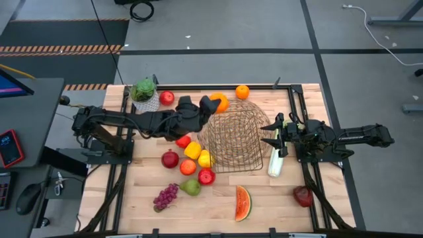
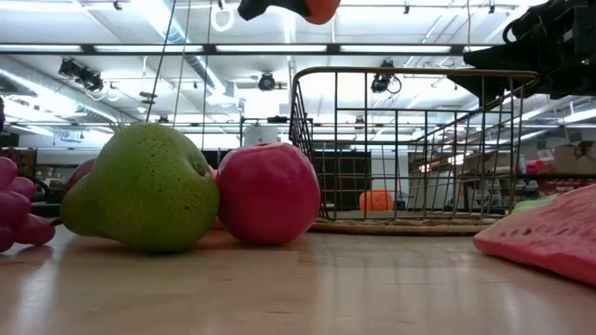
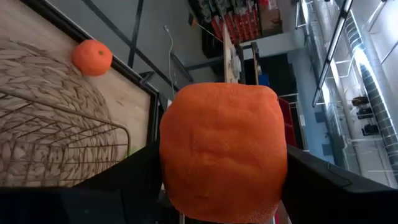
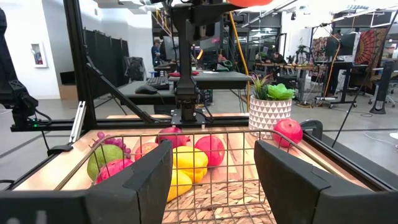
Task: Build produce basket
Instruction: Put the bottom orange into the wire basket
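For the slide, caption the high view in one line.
Left gripper holds an orange at the wire basket rim; right gripper hovers near the opposite rim.

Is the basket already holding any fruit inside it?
No. Seen from above, the basket holds nothing; the left gripper holds an orange at its rim.

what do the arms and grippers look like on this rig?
Both arms are matte black, built of chunky jointed segments with black cabling along them. The left gripper and right gripper each have two broad, flat black fingers with angular edges. The right arm carries small white markings near its wrist. No coloured panels are visible.
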Controlling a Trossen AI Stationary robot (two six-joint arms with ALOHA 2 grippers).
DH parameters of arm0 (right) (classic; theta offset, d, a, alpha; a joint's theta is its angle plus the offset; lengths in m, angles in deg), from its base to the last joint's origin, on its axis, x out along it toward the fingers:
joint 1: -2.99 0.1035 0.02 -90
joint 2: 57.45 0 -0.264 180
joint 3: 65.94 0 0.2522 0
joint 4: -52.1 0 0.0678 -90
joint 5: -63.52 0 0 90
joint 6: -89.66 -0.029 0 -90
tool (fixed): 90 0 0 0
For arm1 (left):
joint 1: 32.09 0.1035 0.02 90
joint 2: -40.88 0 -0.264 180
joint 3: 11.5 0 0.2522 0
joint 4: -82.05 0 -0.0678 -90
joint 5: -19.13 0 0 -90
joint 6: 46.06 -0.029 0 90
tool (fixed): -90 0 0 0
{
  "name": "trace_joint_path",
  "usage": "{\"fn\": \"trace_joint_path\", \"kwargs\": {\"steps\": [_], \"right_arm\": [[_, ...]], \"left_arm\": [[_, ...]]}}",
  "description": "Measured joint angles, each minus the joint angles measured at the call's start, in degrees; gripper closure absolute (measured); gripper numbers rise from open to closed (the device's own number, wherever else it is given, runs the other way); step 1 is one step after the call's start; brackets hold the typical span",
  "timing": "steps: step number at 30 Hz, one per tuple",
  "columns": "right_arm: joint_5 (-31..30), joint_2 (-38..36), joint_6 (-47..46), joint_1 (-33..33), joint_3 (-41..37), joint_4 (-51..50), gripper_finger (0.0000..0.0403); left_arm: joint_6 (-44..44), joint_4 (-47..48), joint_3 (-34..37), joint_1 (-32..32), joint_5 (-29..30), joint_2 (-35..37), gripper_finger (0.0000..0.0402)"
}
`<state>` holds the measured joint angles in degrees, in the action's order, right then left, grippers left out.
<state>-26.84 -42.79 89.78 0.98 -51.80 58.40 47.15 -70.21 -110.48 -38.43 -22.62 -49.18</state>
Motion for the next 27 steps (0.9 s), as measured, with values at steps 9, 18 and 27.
{"fn": "trace_joint_path", "kwargs": {"steps": [9, 18, 27], "right_arm": [[0.0, 0.0, 0.0, 0.0, 0.0, 0.0, 0.0172], [0.0, 0.0, 0.0, 0.0, 0.0, 0.0, 0.0172], [0.0, 0.0, 0.0, 0.0, 0.0, 0.0, 0.0172]], "left_arm": [[-0.2, 0.0, 0.0, 0.0, -1.1, 0.0, 0.0122], [-37.7, 0.5, 0.0, -0.1, -9.5, 0.0, 0.0122], [-73.6, 0.5, 0.0, -0.1, -10.8, 0.0, 0.0122]]}}
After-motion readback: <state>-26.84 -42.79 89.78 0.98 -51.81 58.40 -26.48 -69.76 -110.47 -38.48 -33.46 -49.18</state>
